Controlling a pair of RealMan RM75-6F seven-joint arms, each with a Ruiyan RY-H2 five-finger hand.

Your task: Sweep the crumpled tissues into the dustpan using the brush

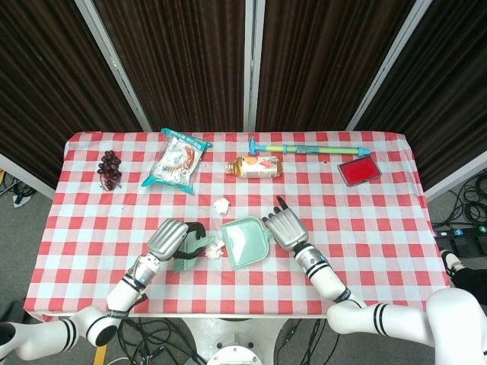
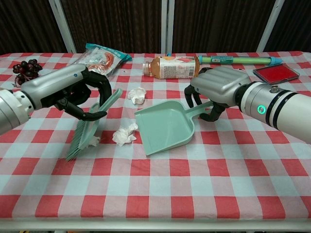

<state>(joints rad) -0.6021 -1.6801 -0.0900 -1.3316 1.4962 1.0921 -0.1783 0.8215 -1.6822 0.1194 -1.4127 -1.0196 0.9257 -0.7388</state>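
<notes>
My left hand (image 2: 80,92) grips the handle of a green brush (image 2: 92,126), bristles down on the cloth. In the head view the left hand (image 1: 171,237) and brush (image 1: 186,258) sit just left of the dustpan. My right hand (image 2: 218,87) holds the handle of the green dustpan (image 2: 164,127), whose mouth faces the brush. One crumpled tissue (image 2: 125,134) lies between brush and pan. A second tissue (image 2: 92,141) sits against the bristles. A third tissue (image 2: 137,94) lies further back. From the head camera: right hand (image 1: 283,228), dustpan (image 1: 243,242), near tissue (image 1: 215,248), far tissue (image 1: 221,204).
Along the far side of the checked table lie a snack bag (image 1: 176,161), a tea bottle (image 1: 256,166), dark grapes (image 1: 111,169), a long water pump toy (image 1: 308,148) and a red box (image 1: 358,170). The front edge of the table is well clear of both hands.
</notes>
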